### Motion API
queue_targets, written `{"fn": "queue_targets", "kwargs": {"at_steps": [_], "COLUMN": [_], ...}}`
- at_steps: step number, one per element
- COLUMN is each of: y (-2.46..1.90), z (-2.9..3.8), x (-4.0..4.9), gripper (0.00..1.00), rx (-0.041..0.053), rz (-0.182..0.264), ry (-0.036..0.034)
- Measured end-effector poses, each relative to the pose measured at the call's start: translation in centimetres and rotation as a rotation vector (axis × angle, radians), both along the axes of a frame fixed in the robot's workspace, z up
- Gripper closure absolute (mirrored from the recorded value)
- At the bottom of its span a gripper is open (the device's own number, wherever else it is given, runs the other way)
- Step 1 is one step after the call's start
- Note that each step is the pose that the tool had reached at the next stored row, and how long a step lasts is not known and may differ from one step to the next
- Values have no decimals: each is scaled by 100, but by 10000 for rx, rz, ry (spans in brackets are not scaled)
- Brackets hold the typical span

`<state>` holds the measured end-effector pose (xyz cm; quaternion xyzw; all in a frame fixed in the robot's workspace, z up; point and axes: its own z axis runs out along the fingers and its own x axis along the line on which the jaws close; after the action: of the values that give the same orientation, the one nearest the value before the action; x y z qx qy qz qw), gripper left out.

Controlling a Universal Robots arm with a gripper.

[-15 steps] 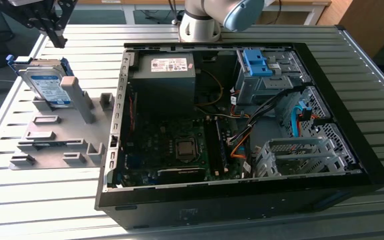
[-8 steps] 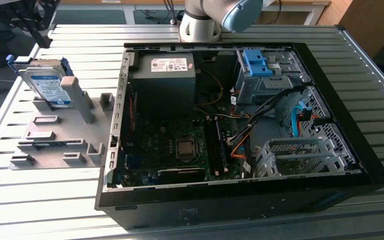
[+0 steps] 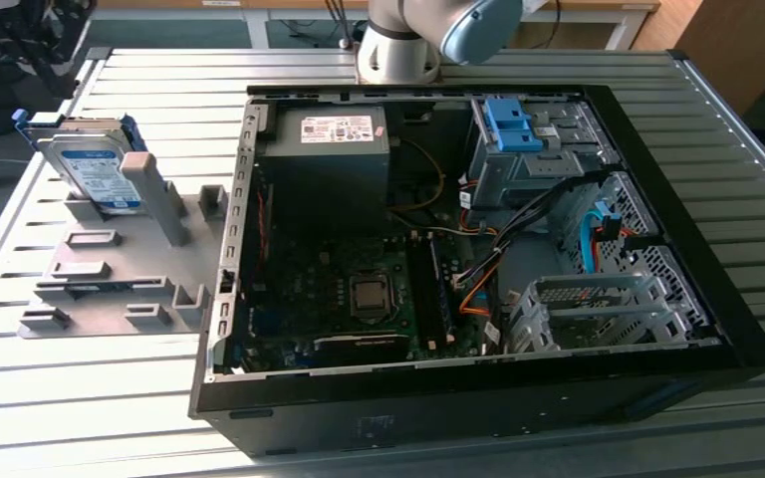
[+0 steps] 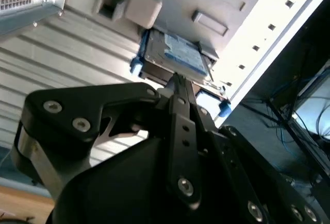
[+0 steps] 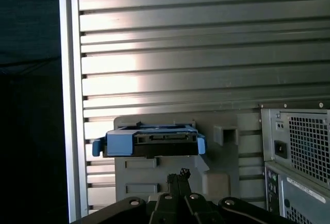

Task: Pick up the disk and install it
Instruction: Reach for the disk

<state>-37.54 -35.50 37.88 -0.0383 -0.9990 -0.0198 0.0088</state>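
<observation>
The disk (image 3: 91, 164), a silver drive with a white-and-blue label in a blue carrier rail, stands tilted on edge in a grey holder plate (image 3: 117, 274) on the exterior view's left, beside the open computer case (image 3: 489, 398). Both wrist views look past my gripper toward it: the disk's (image 4: 175, 54) labelled face in the second wrist view, the disk's (image 5: 149, 142) connector edge in the first wrist view. My gripper (image 4: 177, 78) (image 5: 178, 174) is shut, its black fingertips pressed together with nothing between them. It is apart from the disk and touches nothing.
Inside the case are a grey power-supply box (image 3: 330, 139), a grey drive bay with a blue bracket (image 3: 516, 124) on top, and a perforated grey cage (image 3: 596, 309) near the front. The slatted metal table (image 3: 117, 398) surrounds the case, and the arm's base (image 3: 402, 45) stands behind it.
</observation>
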Motion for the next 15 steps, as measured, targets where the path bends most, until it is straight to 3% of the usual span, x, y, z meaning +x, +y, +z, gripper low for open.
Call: {"fn": "queue_targets", "kwargs": {"at_steps": [7, 15], "y": [29, 33], "z": [-19, -19], "x": [-292, -323], "gripper": [89, 89], "rx": [0, -1], "rz": [0, 0], "ry": [0, 1]}}
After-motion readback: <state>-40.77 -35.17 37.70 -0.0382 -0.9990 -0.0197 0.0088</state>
